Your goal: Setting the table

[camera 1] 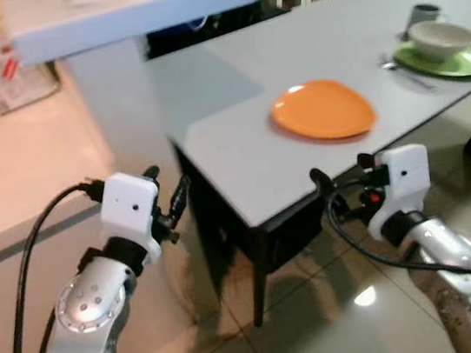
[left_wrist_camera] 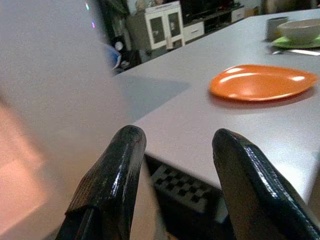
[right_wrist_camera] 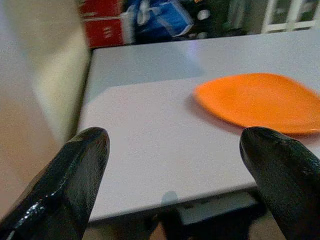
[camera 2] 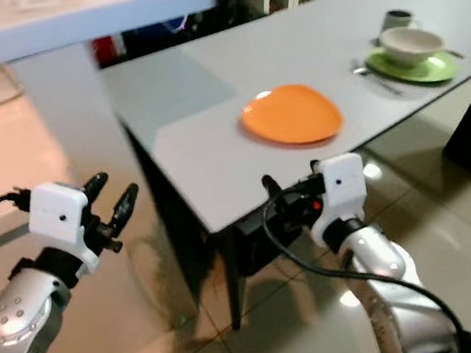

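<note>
Facing the grey rectangular table (camera 1: 244, 175), you hold left gripper (camera 1: 169, 205) and right gripper (camera 1: 341, 181) spread, empty, above its edge; flat orange plate (camera 1: 323, 110) lies at 12 o'clock, one setting likely laid.

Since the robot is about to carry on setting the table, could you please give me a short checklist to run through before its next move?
1. Left tool empty and open: ok.
2. Right tool empty and open, facing the table edge: ok.
3. Orange plate flat on the grey table, well inside its edge: ok.
4. Orange plate bare, with nothing on it: ok.
5. Far place setting complete: white bowl sits on green plate, cup behind; the cutlery beside it is too small to identify: cannot tell.
6. Items to lay beside the orange plate within reach: cannot tell.
</note>
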Controlling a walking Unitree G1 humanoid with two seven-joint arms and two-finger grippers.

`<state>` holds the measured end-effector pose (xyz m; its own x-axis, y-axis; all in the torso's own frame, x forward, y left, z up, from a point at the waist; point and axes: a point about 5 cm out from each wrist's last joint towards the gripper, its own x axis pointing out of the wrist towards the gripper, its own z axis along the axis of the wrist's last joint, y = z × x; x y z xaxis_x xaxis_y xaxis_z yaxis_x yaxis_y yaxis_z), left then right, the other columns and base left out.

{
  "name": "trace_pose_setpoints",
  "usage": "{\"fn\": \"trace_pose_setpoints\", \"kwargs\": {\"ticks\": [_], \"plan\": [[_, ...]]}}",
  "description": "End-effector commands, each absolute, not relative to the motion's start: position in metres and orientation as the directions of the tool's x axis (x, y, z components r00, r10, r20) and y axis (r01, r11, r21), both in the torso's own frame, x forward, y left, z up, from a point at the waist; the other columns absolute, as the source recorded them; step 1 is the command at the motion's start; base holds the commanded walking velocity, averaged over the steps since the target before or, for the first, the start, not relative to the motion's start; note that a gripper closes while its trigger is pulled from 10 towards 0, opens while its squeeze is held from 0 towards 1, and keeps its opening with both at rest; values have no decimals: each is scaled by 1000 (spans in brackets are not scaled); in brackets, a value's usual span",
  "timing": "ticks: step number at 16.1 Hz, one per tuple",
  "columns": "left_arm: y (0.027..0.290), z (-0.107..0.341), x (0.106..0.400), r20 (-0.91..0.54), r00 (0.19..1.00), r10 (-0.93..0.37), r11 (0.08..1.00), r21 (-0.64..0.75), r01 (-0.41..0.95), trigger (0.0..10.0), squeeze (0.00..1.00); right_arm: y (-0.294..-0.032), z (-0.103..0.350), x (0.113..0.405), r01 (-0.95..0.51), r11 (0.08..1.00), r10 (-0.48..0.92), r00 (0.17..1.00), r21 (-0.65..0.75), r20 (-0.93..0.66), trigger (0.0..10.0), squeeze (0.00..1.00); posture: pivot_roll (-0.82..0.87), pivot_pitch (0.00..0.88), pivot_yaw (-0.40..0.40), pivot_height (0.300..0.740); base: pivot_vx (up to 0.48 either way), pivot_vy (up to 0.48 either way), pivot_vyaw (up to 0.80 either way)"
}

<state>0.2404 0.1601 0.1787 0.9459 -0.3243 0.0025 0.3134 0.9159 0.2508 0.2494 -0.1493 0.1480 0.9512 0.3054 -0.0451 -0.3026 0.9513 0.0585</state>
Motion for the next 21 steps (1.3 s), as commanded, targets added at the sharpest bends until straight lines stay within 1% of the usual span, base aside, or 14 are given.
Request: {"fn": "trace_pose_setpoints", "kwargs": {"ticks": [1, 8, 11, 12, 16, 17, 21], "plan": [[163, 181, 239, 8, 949, -316, 919, 251, 304, 10000, 0, -148, 150, 250, -314, 948, 316, 948, 52, -37, 10000, 0, 77, 0, -18, 740, 0, 442, 800], [165, 186, 232, 20, 940, -340, 910, 257, 324, 10000, 0, -147, 149, 249, -345, 936, 347, 937, 62, -28, 10000, 0, 82, 0, -25, 740, 0, 441, 800], [167, 193, 233, 42, 940, -339, 910, 269, 316, 10000, 0, -147, 154, 250, -352, 935, 352, 936, 56, 2, 10000, 0, 83, 0, -23, 740, 0, 440, 696], [169, 196, 236, 51, 941, -334, 911, 276, 308, 10000, 0, -149, 156, 252, -331, 939, 331, 943, 88, 19, 10000, 0, 83, 0, -23, 740, 0, 442, 0], [171, 193, 244, 33, 948, -317, 911, 287, 295, 10000, 0, -149, 162, 256, -302, 948, 299, 953, 105, 45, 10000, 0, 83, 0, -20, 740, 0, 440, 0], [167, 189, 250, 25, 947, -320, 911, 282, 300, 10000, 0, -149, 163, 258, -287, 952, 284, 958, 103, 43, 10000, 0, 80, 0, -14, 740, 0, 439, 0], [162, 190, 255, 35, 943, -332, 911, 271, 311, 10000, 0, -150, 167, 262, -260, 961, 256, 965, 96, 49, 10000, 0, 77, 0, -12, 740, 0, 442, 0]]}}
